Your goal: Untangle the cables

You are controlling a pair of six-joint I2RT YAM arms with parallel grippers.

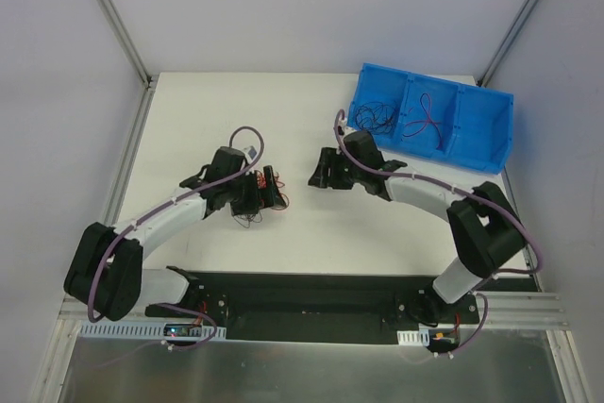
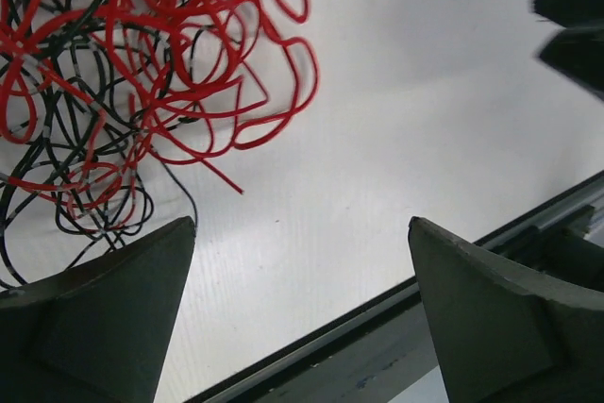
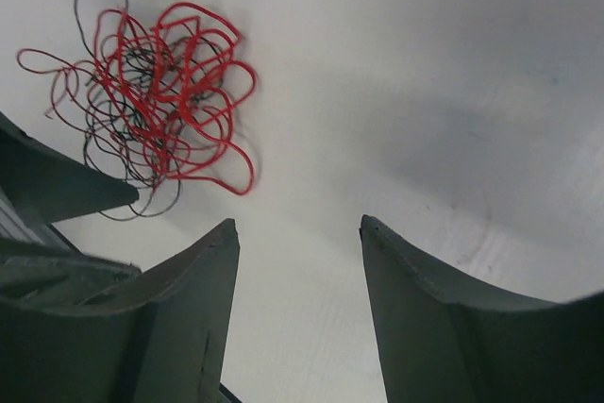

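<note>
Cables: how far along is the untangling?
Done: black wire and reddish wire lie in separate compartments of the bin. In hand: nothing; left claw and right claw stand open and empty by the tangle. Left: that red-and-black tangle on the table is knotted.

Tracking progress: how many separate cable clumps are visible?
3: red-black tangle by the left hand; dark wires in bin's left compartment; reddish wire in its middle. Others may hide.
</note>
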